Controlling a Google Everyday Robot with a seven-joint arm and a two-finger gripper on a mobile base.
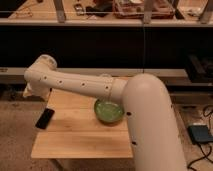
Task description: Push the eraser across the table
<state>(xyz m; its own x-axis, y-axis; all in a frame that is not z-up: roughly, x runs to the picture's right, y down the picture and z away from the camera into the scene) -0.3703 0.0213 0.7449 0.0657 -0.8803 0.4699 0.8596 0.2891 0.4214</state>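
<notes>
Eraser [45, 119] aslant, far end rightward — claw [30, 92] beyond

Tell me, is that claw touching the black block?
Apart. The camera view shows the gripper up-left of the eraser, a clear gap between them.

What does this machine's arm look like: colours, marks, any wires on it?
The arm is a fat, smooth, cream-white tube with rounded joints and a row of small dark dots along its side. No wires show on it. Its pincer, equally pale, is at the arm's left end, by the table's back left corner.
</notes>
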